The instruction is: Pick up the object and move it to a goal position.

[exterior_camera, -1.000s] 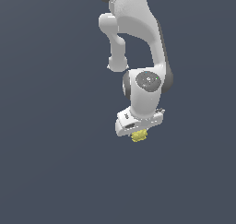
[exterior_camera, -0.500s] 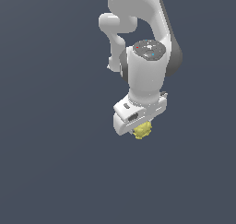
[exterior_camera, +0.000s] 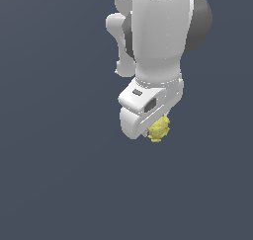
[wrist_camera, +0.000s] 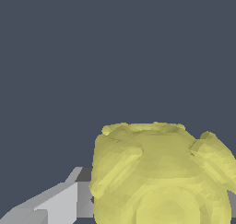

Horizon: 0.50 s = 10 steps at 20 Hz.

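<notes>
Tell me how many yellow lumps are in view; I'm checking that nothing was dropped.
1. The yellow lump sits at the gripper, off the ground; the wrist view shows the same lump up close. The arm could hide another behind it.

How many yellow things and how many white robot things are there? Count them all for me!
Yellow: 1, the lumpy object
White: 1, the robot arm with its gripper
Total: 2
</notes>
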Each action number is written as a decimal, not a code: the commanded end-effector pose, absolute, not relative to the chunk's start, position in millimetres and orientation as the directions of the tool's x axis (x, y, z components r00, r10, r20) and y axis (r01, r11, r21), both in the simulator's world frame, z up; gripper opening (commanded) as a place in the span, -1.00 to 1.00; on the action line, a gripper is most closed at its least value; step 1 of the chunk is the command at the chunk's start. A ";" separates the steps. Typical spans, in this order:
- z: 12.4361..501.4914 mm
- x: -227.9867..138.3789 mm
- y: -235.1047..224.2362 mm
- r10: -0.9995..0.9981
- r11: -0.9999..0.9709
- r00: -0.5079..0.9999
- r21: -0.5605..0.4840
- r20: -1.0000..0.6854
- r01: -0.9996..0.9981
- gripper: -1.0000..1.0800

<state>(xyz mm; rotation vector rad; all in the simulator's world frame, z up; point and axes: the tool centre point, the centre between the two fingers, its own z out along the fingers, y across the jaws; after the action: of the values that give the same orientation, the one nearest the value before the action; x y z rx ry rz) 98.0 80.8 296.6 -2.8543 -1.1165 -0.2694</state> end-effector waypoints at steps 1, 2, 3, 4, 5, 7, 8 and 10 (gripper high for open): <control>321.9 101.9 80.2 0.706 -0.694 0.678 0.009 0.203 0.720 -1.00; 331.7 103.5 79.9 0.721 -0.678 0.661 0.011 0.210 0.735 -1.00; 341.2 105.0 79.7 0.734 -0.662 0.644 0.013 0.216 0.750 -1.00; 350.3 106.4 79.5 0.746 -0.646 0.627 0.015 0.222 0.763 -1.00; 358.9 107.7 79.3 0.758 -0.631 0.611 0.018 0.227 0.776 -1.00; 374.9 110.0 78.9 0.778 -0.602 0.581 0.022 0.238 0.798 -1.00; 382.2 111.1 78.7 0.787 -0.589 0.567 0.024 0.242 0.808 -1.00; 395.5 112.9 78.4 0.803 -0.565 0.541 0.028 0.250 0.825 -1.00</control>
<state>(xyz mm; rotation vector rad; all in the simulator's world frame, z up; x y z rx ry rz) 111.7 78.5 385.1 -2.6976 -1.3838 -0.3521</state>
